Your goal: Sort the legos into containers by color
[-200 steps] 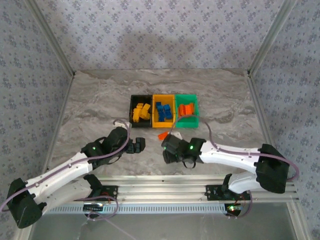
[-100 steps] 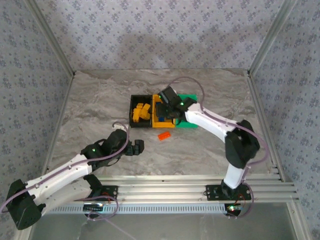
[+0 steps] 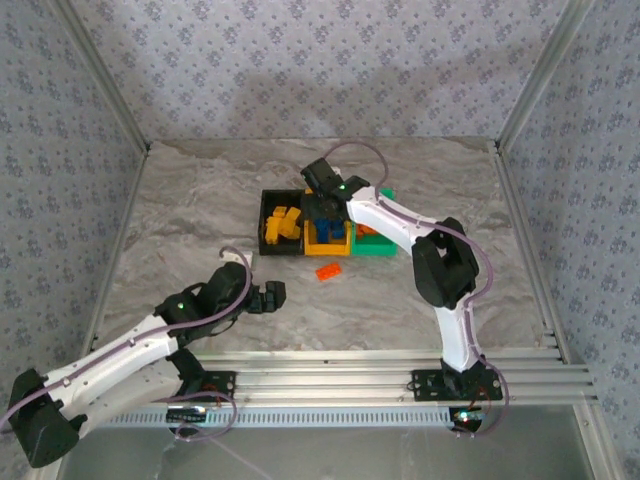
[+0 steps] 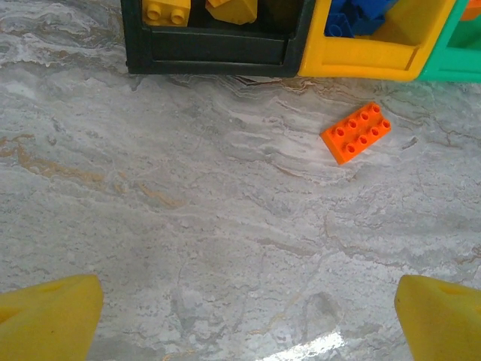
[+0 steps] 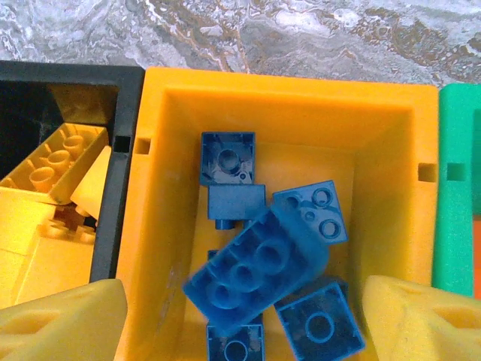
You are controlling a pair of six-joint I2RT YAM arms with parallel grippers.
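We saw the right gripper [image 5: 240, 316] with its yellow fingertips [image 5: 64, 320] spread wide at the lower corners of the right wrist view, gripping nothing. A blue brick [image 5: 255, 271], blurred and tilted, sat between them touching neither, above the floor of the yellow-orange bin [image 5: 285, 94]. We could not tell whether it was resting or in the air. Around it in that bin lay more blue bricks [image 5: 229, 158], smaller square ones, some with studs showing. At the left of that view the black bin [image 5: 124, 113] held yellow bricks [image 5: 52, 162], and at the right edge stood the green bin [image 5: 458, 188], right against the yellow-orange one. In the top view the three bins formed a row at centre frame, with orange-red pieces [image 3: 367, 230] showing in the green one.

The left gripper [image 4: 240, 316] was wide open and empty, low over the marble table [image 4: 188, 226], at the lower left of the top view. One orange brick [image 4: 356, 132], with two rows of four studs, lay loose on the table just below the yellow-orange bin, well apart from the left gripper.
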